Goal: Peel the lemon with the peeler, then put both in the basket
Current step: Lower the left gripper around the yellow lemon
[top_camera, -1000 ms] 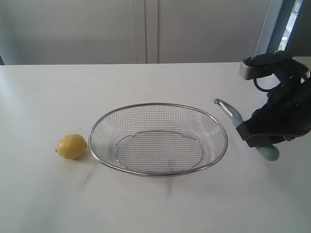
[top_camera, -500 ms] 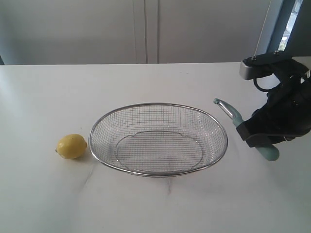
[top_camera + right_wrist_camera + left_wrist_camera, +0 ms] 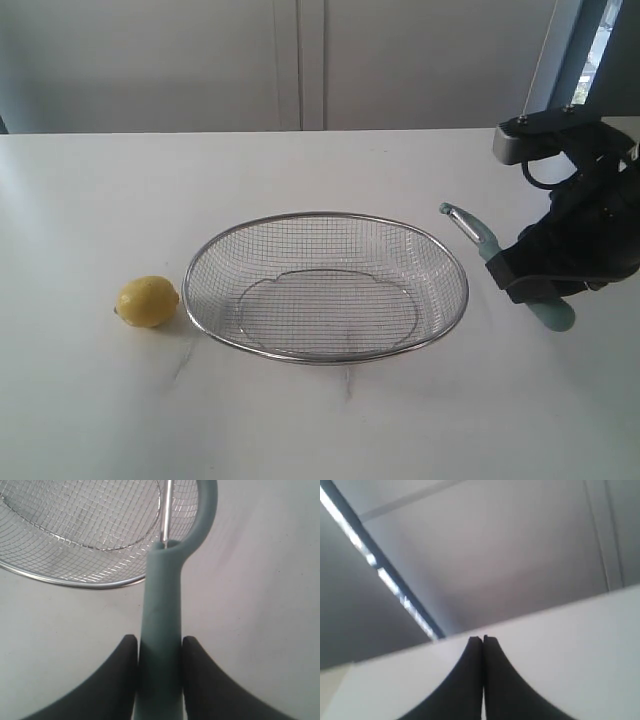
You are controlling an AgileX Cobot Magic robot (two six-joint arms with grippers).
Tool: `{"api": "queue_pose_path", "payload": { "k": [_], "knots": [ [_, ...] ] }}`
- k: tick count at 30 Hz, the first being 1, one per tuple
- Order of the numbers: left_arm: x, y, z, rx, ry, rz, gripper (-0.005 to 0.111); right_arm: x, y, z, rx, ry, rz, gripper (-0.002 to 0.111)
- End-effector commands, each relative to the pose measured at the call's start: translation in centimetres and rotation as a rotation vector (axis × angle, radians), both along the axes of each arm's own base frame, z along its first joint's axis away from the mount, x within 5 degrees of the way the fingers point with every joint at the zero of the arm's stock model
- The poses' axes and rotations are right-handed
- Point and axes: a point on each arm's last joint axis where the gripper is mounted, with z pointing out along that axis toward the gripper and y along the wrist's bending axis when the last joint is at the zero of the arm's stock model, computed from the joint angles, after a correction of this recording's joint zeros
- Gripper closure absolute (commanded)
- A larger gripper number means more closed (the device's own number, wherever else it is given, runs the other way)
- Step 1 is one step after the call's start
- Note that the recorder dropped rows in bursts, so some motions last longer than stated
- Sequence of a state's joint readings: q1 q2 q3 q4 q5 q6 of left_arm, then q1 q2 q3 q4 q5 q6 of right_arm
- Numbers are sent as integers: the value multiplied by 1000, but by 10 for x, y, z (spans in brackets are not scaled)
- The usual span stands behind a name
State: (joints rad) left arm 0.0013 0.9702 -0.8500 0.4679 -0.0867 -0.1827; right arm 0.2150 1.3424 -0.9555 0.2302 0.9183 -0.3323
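The yellow lemon (image 3: 148, 301) lies on the white table just left of the wire mesh basket (image 3: 326, 356), which holds nothing. My right gripper (image 3: 528, 278) is right of the basket, shut on the teal handle of the peeler (image 3: 487, 242); its metal head points up and toward the basket. In the right wrist view the peeler (image 3: 162, 615) sits between both fingers of the gripper (image 3: 160, 642), the basket (image 3: 75, 582) rim just beyond. My left gripper (image 3: 483, 639) is out of the exterior view; its fingers meet with nothing between them, over bare table.
The white table (image 3: 330, 420) stretches around the basket, with a grey wall and cabinet doors behind it. A dark window frame (image 3: 575, 60) stands at the far right. The right arm's body (image 3: 575, 240) hangs over the table's right side.
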Motion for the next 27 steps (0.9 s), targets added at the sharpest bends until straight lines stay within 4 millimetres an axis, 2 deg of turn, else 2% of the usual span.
{"api": "queue_pose_path", "payload": {
  "k": [1,7,10,11,13,16,17,18,20,22,25,27],
  "knots": [
    [30,-3,-26,37,303,51,107,0,-2,2,6,-15,-10,108],
    [55,-44,-46,196,673,-113,107,0,-2,2,6,-15,-10,108],
    [55,-74,-47,208,892,-358,107,0,-2,2,6,-13,-10,108],
    [52,-92,-51,218,1022,-562,107,0,-2,2,6,-13,-10,108],
    [55,-106,-59,297,1023,-754,107,0,-2,2,4,-13,-9,108],
    [58,-106,-70,371,1006,-790,103,0,-2,2,4,-13,-9,108],
    [57,-105,-76,427,1001,-825,91,0,-2,2,4,-13,-9,108],
    [57,-105,-78,441,993,-843,85,0,-2,2,4,-13,-9,108],
    [53,-107,-94,464,969,-902,45,0,-2,2,4,-13,-9,108],
    [56,-106,-107,511,901,-895,19,0,-2,2,4,-13,-9,108],
    [62,-106,-115,498,806,-835,9,0,-2,2,4,-13,-9,108],
    [64,-105,-122,497,760,-796,10,0,-2,2,4,-13,-9,108]
  ]
}}
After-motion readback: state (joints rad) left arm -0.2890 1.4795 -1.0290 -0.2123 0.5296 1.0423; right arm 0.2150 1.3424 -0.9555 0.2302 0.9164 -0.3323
